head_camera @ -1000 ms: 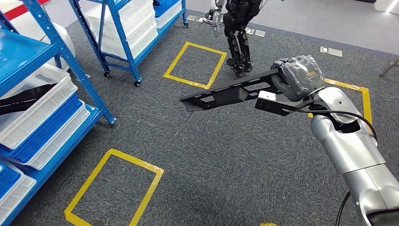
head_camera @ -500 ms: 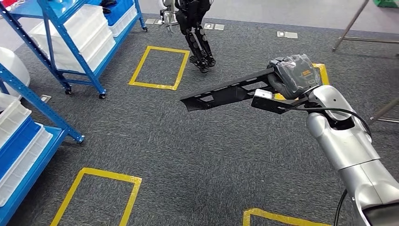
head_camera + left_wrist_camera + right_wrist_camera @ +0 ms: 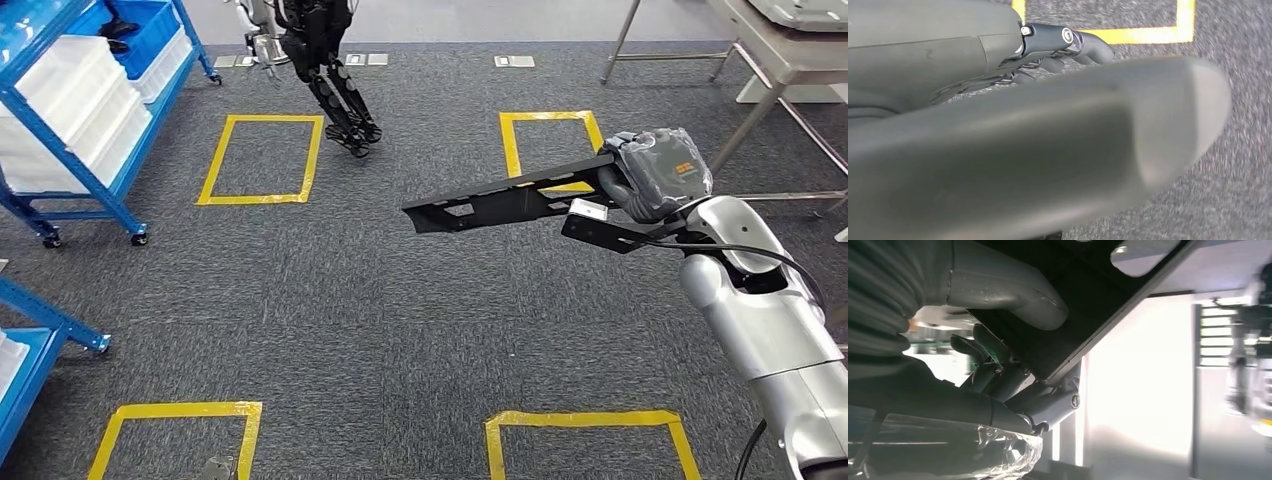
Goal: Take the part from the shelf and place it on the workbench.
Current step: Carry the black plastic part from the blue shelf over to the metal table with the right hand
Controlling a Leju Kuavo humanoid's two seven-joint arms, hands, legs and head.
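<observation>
The part (image 3: pixel 500 200) is a long black flat bracket with cut-outs, held level in the air above the grey carpet. My right hand (image 3: pixel 655 175), wrapped in clear plastic, grips its right end; the free end points left. In the right wrist view the thumb lies over the dark part (image 3: pixel 1088 305) and the fingers (image 3: pixel 998 370) curl under it. The metal workbench (image 3: pixel 775 55) stands at the far right, beyond the hand. My left hand (image 3: pixel 1048 125) hangs over the carpet with nothing in it, thumb stretched out apart from the fingers (image 3: pixel 1073 42).
Blue shelves with white bins (image 3: pixel 70 110) stand far left, and a shelf foot (image 3: pixel 45 325) is at the near left. Another humanoid's legs (image 3: pixel 335 80) stand at the back. Yellow tape squares (image 3: pixel 260 160) mark the carpet.
The whole view has swung to the right: the shelves have slid off to the left and the workbench has come in at the right. My right hand holds the part as before.
</observation>
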